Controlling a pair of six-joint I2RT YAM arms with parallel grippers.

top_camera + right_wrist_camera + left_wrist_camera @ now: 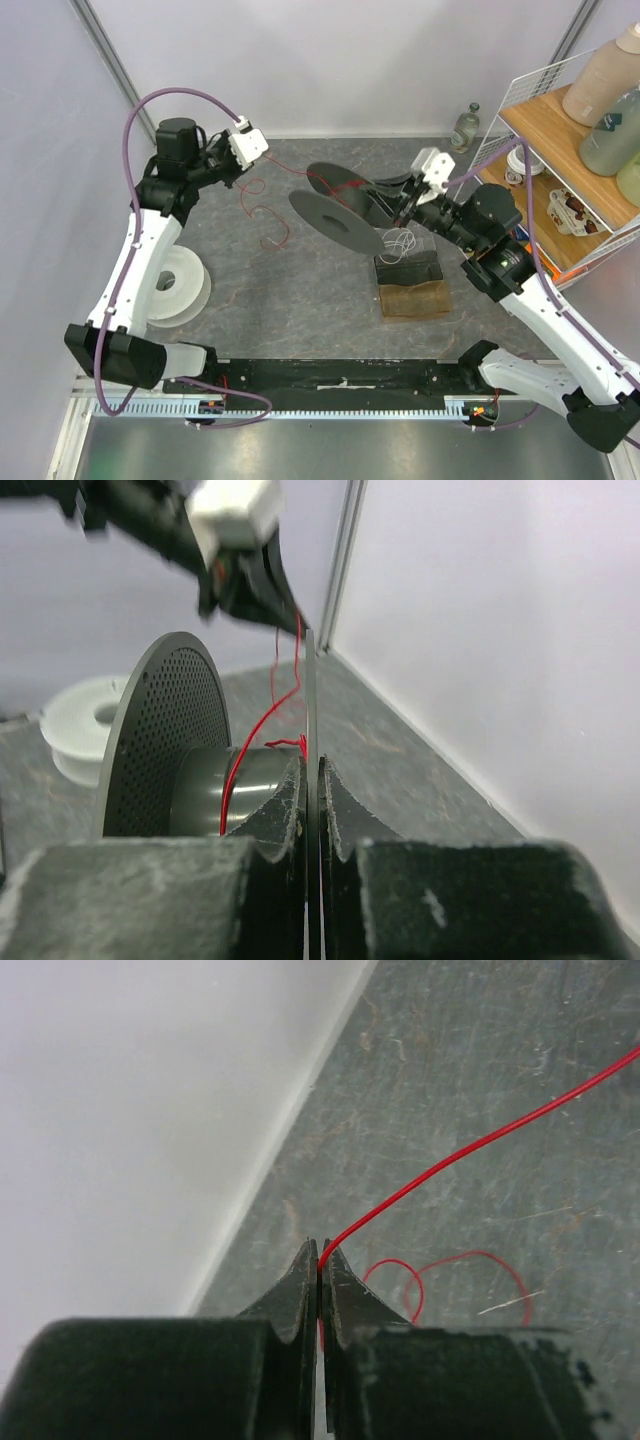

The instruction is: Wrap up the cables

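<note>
Two claws are closed tight; the left claw (320,1258) pinches the red wire (470,1148) between its tips, jaws fully together, near the back wall; the right claw (311,770) is clamped on the thin edge of one disc of the black reel (165,730), held above the table (300,300); one stretch of wire runs to the reel's hub, and loose curls lie on the table between the arms; a white reel (172,285) lies beside the left arm; a brown box (413,297) sits just beside the black reel.

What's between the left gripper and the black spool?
The red wire, running from the left gripper to the black spool, with loose loops on the table; the top view shows it.
</note>
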